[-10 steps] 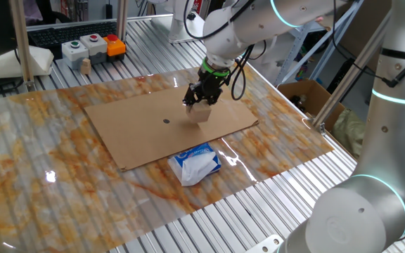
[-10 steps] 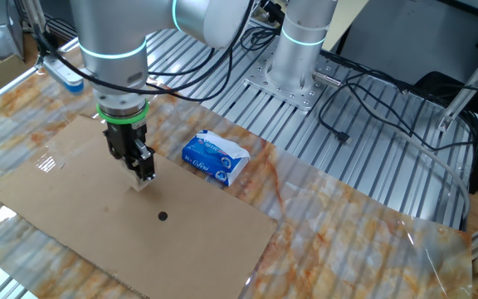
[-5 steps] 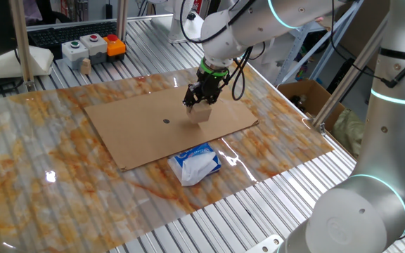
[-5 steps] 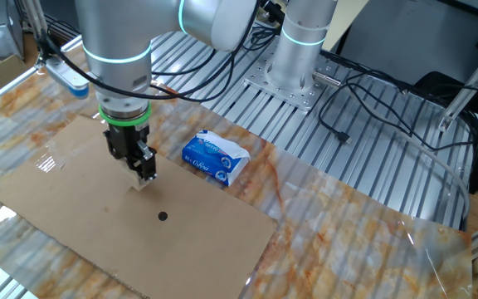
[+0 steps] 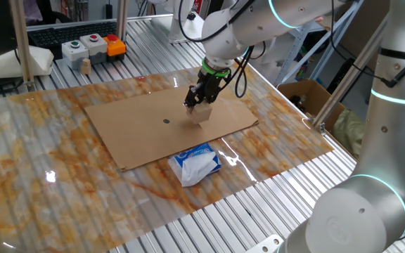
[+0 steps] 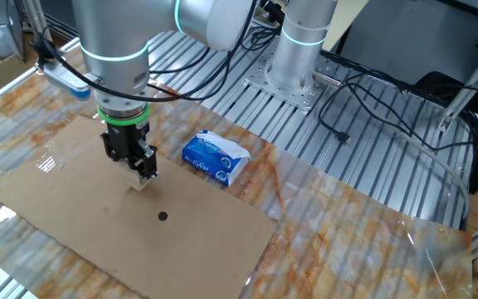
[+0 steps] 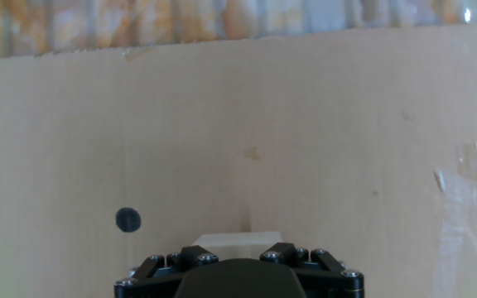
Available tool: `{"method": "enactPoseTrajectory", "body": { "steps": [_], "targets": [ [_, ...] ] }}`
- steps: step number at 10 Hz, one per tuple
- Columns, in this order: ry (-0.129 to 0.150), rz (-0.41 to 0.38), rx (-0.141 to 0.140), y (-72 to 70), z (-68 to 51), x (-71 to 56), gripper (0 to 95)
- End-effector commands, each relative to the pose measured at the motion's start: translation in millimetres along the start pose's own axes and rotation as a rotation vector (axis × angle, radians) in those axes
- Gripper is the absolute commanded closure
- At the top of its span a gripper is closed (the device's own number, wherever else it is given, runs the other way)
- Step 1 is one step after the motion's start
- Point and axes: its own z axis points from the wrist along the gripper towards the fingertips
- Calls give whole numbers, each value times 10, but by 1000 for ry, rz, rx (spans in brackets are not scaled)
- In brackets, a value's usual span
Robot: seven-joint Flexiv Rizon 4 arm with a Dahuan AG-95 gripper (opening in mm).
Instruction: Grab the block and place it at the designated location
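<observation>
step: carry | gripper (image 5: 200, 108): holding the small tan wooden cube (image 5: 202, 114) | cube: held above brown cardboard sheet (image 5: 132, 133), apart from black dot (image 5: 166, 120) | advice: keep the grip on the cube.

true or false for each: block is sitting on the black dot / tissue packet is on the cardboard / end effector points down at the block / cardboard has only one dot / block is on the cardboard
1. The block is sitting on the black dot. False: the dot lies uncovered, apart from the block.
2. The tissue packet is on the cardboard. False: it lies on the marble-patterned tabletop, beside the sheet's edge.
3. The end effector points down at the block. True.
4. The cardboard has only one dot. True.
5. The block is on the cardboard. False; it is held in the fingers, above the sheet.
</observation>
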Motion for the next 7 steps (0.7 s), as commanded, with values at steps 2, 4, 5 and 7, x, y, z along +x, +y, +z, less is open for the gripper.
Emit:
{"method": "enactPoseTrajectory", "body": {
  "steps": [2, 4, 5, 7],
  "targets": [
    [-6, 7, -6, 78, 11, -2, 950],
    [-16, 20, -2, 197, 33, -5, 950],
    [-19, 32, 2, 282, 27, -17, 950],
    [-16, 56, 2, 368, 39, -38, 950]
  ]
}}
